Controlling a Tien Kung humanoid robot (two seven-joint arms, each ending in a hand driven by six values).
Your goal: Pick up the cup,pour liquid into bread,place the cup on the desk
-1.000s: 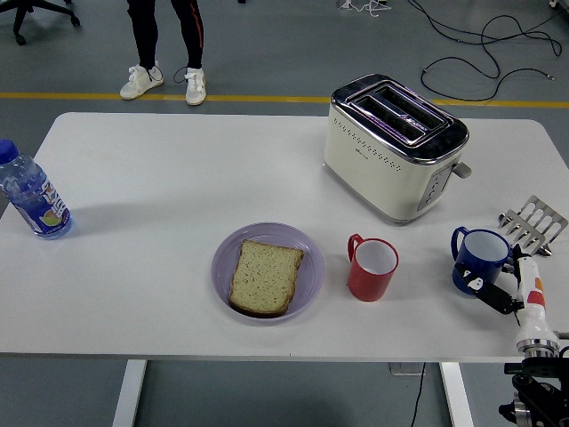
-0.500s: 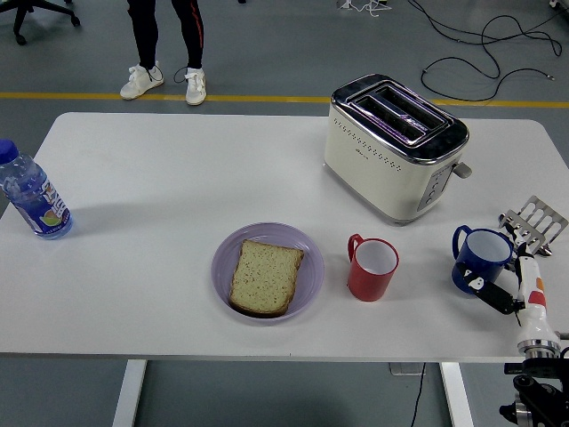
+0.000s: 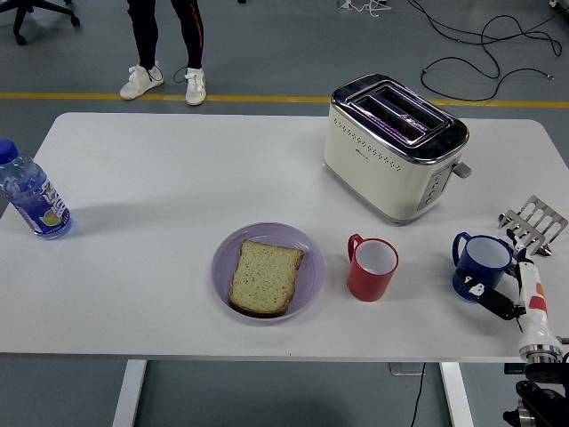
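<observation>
Cup: the blue cup (image 3: 481, 264) stands upright near the table's right edge, touching my right hand (image 3: 520, 298) on its upper-left side. Fingers partly hidden; I cannot tell their state. Bread (image 3: 264, 277) lies well left.

A white table (image 3: 160, 178) stands on a grey floor (image 3: 284, 53). A yellow line (image 3: 71, 95) crosses it; black cables (image 3: 480, 44) lie at top right.

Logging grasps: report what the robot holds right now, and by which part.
The right hand is on the blue cup, fingers against its lower right side, handle turned away. Left hand not visible.
</observation>
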